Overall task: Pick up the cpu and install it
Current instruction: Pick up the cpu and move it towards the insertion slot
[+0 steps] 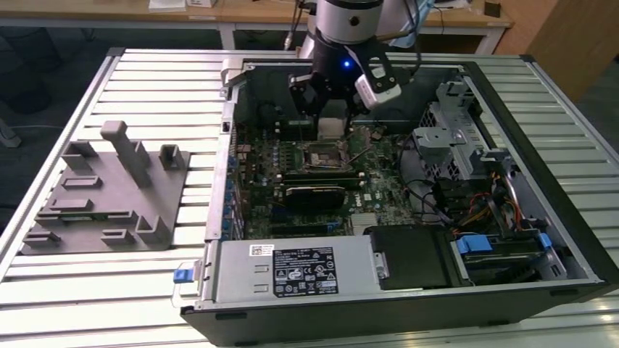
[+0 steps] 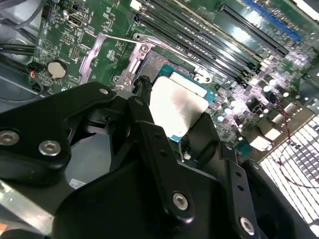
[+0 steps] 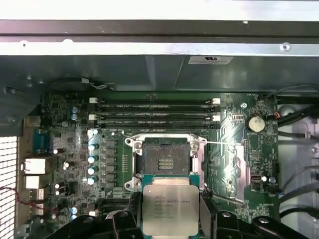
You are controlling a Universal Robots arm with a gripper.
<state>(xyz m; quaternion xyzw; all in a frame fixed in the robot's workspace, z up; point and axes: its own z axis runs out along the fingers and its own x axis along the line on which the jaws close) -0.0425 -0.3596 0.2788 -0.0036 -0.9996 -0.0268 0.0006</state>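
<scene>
Between my fingers (image 3: 207, 211): the cpu (image 3: 170, 208). My claw (image 3: 170, 219) is clenched on its two opposite edges. The pale metal lid faces the first wrist view, with the thin green rim showing at the top corners.

In the second wrist view the cpu (image 2: 177, 105) is the same pale square with a teal edge, one black finger on each side, hanging over the board.

It isn't seated. The socket (image 3: 166, 163) is uncovered and its contact field is bare, sitting just past the chip's far edge in the first wrist view. I can't tell whether the chip touches the socket frame.

A thin retention lever (image 3: 224, 143) runs across the far side of the socket. The silver load plate (image 2: 107, 54) is swung open beside it.

Beyond the socket are the memory slots (image 3: 154, 112), lying parallel. The coin cell (image 3: 255, 123) is off to one side on the green motherboard (image 3: 234, 194).

In the exterior view my claw (image 1: 332, 123) hangs inside the open pc case (image 1: 570, 239), holding the pale chip just behind the socket (image 1: 322, 156). The power supply (image 1: 290, 272) sits at the near end of the case.

A grey fixture block (image 1: 106, 188) stands on the slatted table (image 1: 97, 312) at the exterior view's left, well apart from the case.
</scene>
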